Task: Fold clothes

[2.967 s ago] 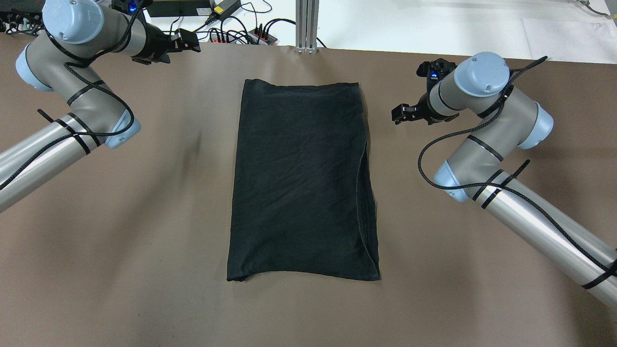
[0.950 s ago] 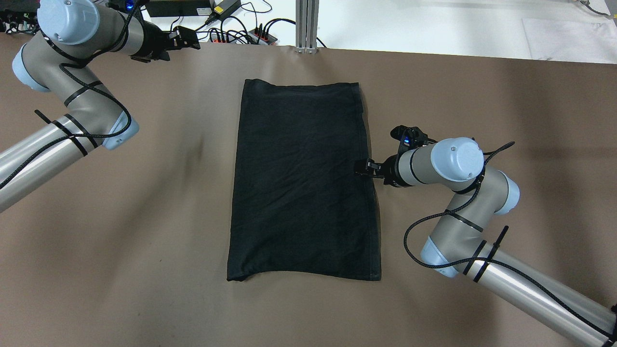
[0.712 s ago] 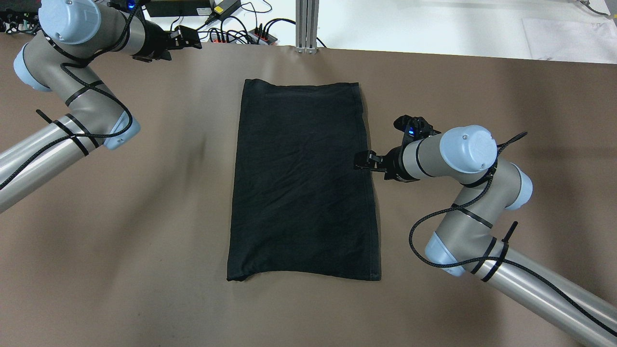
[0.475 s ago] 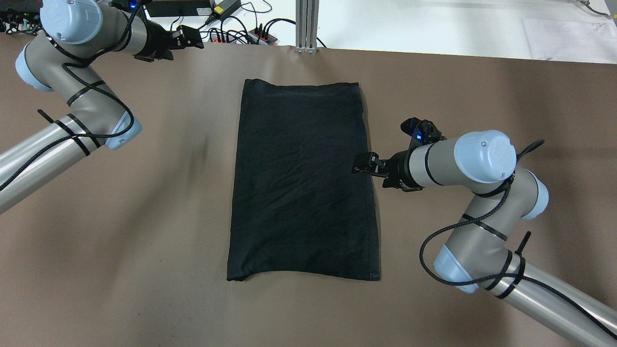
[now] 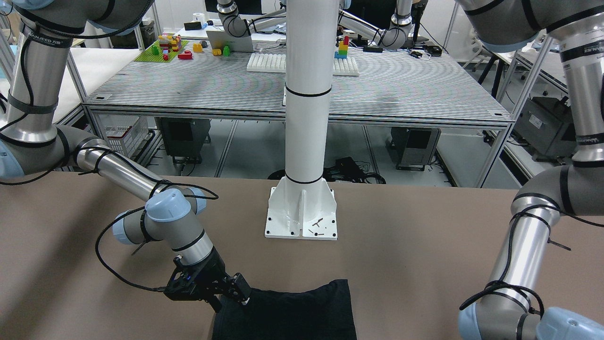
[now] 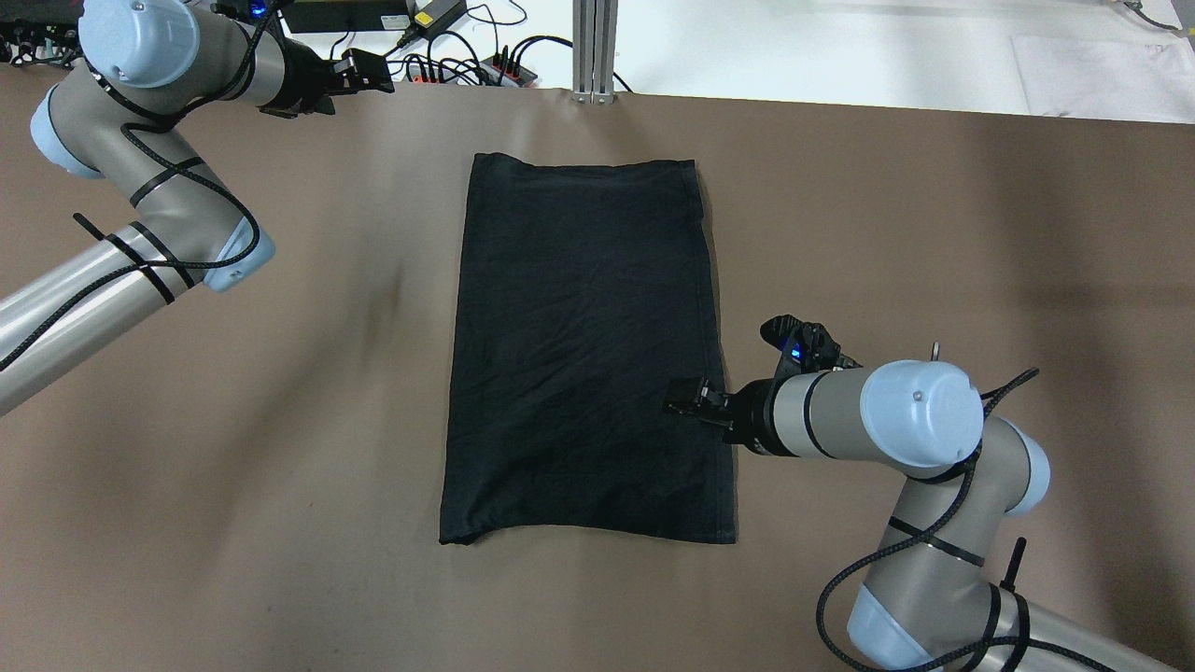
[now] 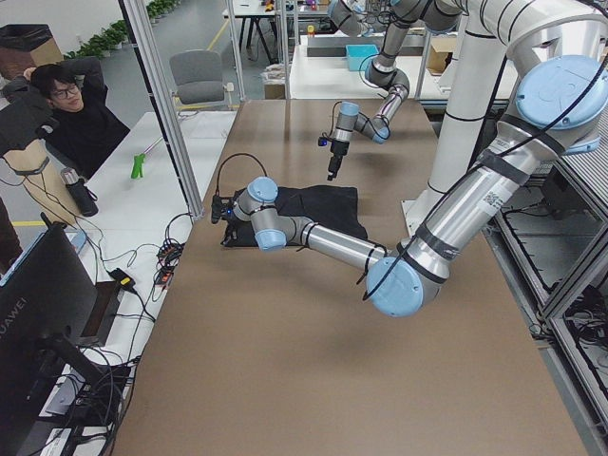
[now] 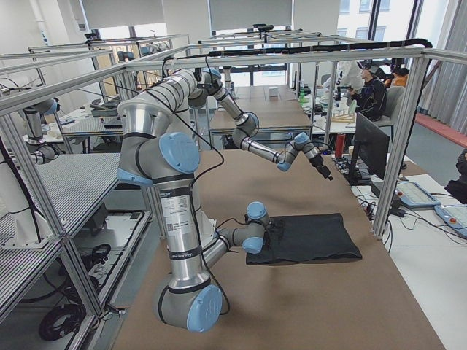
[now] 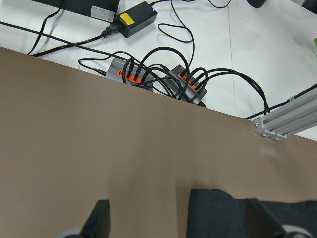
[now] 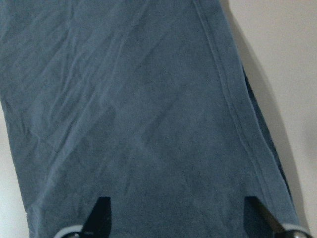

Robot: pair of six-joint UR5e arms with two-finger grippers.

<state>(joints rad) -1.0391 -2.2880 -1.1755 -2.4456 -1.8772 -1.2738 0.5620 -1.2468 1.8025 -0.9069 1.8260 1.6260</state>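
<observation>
As your right hand (image 6: 680, 403) stands now: fingers spread, holding nothing, low over the right border of the T-shirt (image 6: 579, 355). It has moved from mid-border toward the robot's edge of the counter (image 6: 280, 420).
T-shirt: flat at counter centre, folded into a long strip. Its right flap lies smoother than three seconds ago.
Left hand (image 6: 373, 77): fingers apart, empty, unmoved near the far left corner.
Meaning for you: side folds appear done; the cross fold likely remains.

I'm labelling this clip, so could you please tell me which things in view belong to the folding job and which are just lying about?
Job: black T-shirt, flat on the table; right gripper, open over its edge; left gripper, open, away from it.
Lying about: power strips, power adapter, beyond the table.
</observation>
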